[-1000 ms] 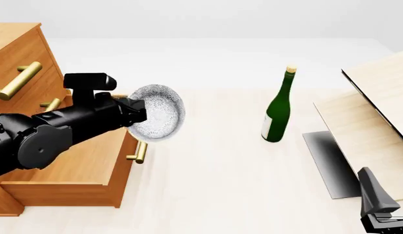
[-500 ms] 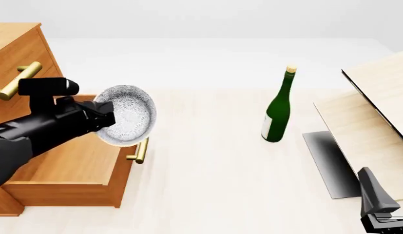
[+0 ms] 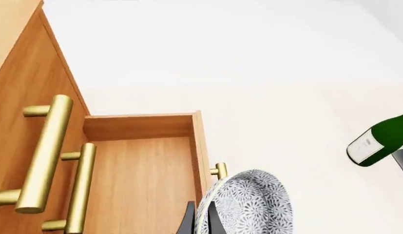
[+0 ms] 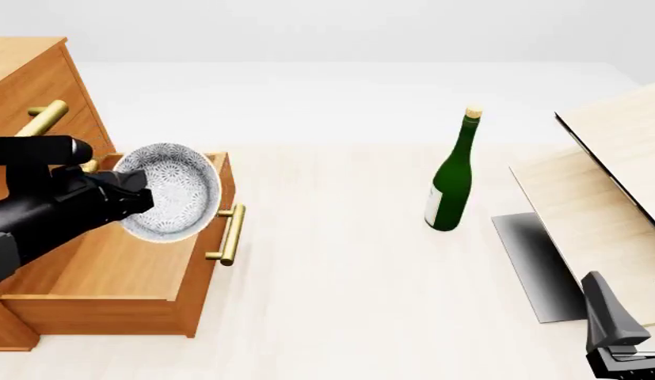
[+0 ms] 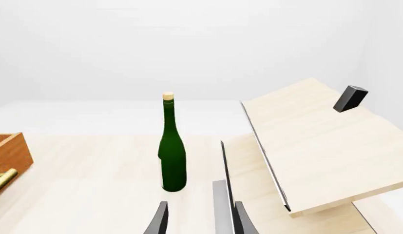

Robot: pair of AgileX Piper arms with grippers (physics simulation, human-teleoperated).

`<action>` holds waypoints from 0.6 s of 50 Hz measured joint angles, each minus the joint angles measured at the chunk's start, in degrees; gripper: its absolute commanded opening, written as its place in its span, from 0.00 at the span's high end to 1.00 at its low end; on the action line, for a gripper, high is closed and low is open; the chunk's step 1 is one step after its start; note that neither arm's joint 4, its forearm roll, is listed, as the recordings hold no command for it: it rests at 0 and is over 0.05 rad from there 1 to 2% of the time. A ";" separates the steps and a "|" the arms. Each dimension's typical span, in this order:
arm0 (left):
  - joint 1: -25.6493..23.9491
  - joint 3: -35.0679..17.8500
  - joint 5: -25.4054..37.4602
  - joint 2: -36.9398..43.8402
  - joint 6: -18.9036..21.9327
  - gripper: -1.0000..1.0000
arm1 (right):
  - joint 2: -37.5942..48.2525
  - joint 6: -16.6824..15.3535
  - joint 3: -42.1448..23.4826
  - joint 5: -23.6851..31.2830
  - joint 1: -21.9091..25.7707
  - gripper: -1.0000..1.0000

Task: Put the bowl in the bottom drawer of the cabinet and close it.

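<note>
The white speckled bowl (image 4: 171, 192) hangs tilted on its side above the open bottom drawer (image 4: 116, 265), near that drawer's front wall and brass handle (image 4: 230, 235). My left gripper (image 4: 137, 198) is shut on the bowl's rim. In the left wrist view the bowl (image 3: 250, 204) sits at my left gripper (image 3: 200, 222), beside the drawer's inside (image 3: 143, 185). The cabinet (image 4: 32, 87) stands at the far left with its two upper drawers shut. My right gripper (image 5: 200, 222) is open and holds nothing, low at the front right (image 4: 615, 317).
A tall green bottle (image 4: 451, 186) stands mid-table, to the right of the drawer. Slanted pale wood boards (image 4: 612, 190) on a dark grey plate (image 4: 533, 265) fill the right side. A small black block (image 5: 350, 97) sits on the upper board.
My left arm has carried the bowl leftward, from beyond the drawer's front handle to above the open drawer. The right arm has not moved.
</note>
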 measured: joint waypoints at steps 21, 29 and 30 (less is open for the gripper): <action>4.43 1.95 -2.27 1.20 2.18 1.00 | 0.00 0.00 0.00 0.00 0.00 0.00; 6.15 2.52 -3.31 2.15 2.68 1.00 | 0.00 0.00 0.00 0.00 0.00 0.00; 6.32 2.56 -3.42 2.25 2.72 1.00 | 0.00 0.00 0.00 0.00 0.00 0.00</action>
